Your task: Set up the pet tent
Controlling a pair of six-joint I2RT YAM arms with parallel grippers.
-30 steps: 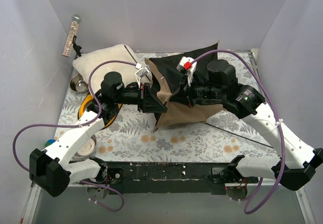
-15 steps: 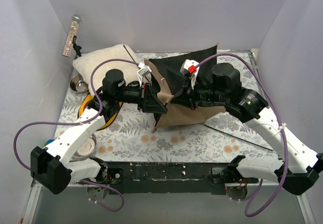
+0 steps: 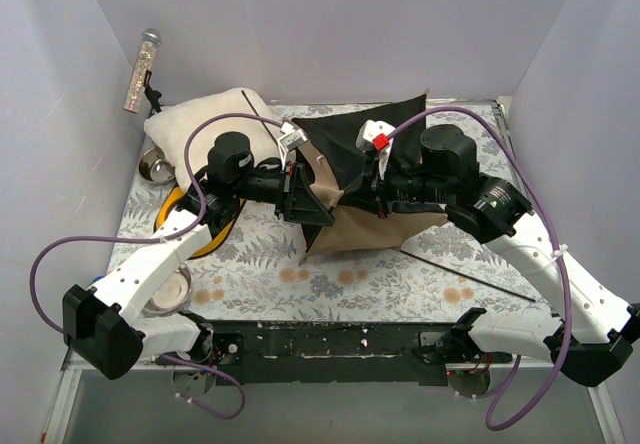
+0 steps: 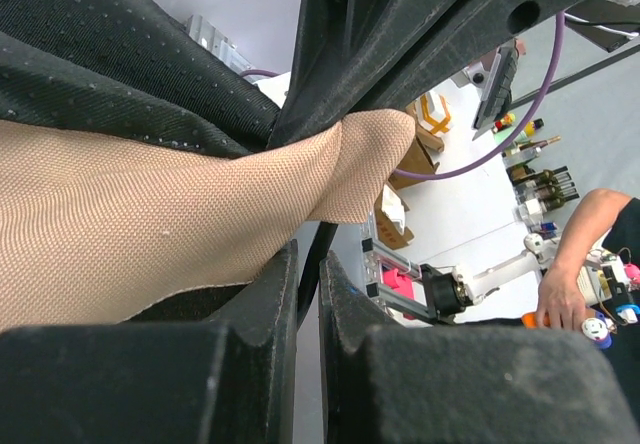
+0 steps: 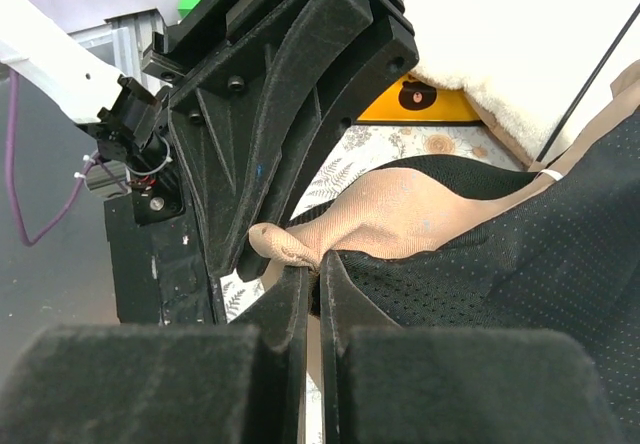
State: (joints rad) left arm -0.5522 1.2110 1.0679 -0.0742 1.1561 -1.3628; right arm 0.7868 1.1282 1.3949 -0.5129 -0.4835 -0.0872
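While both pairs of my jaws stand nearly closed, with only a thin slit between the pads, each has hold of part of the pet tent [image 3: 375, 229]. My left gripper [image 4: 308, 264] clamps a thin black pole that runs into the tan cloth right at its tips. The fold lies past them and ends in a rounded nub against the black fingers of my right gripper [image 5: 312, 279], which faces the left one nose to nose. From the right wrist that same tan nub sits just at my fingertips, with the dotted dark lining bunched beside it on the right.

From above, the two grippers meet over the middle of the table [image 3: 260, 264], tips almost touching, with the tent's edge caught between them. The tent is slack and not standing. Its dark lining is heaped on the far side of my jaws, and a tan panel lies flat on the flowered cloth beneath and just to the near side of the right gripper.

A thin black pole [image 3: 470, 277] lies on the table nearer than the right gripper and to its right, passing under my right arm. Beyond the left gripper and to its left, a fluffy cream cushion [image 3: 200, 119] fills the far corner. The yellow bowl stand [image 3: 173, 204] lies under my left arm, and a metal bowl [image 3: 155, 167] sits between the stand and the cushion.
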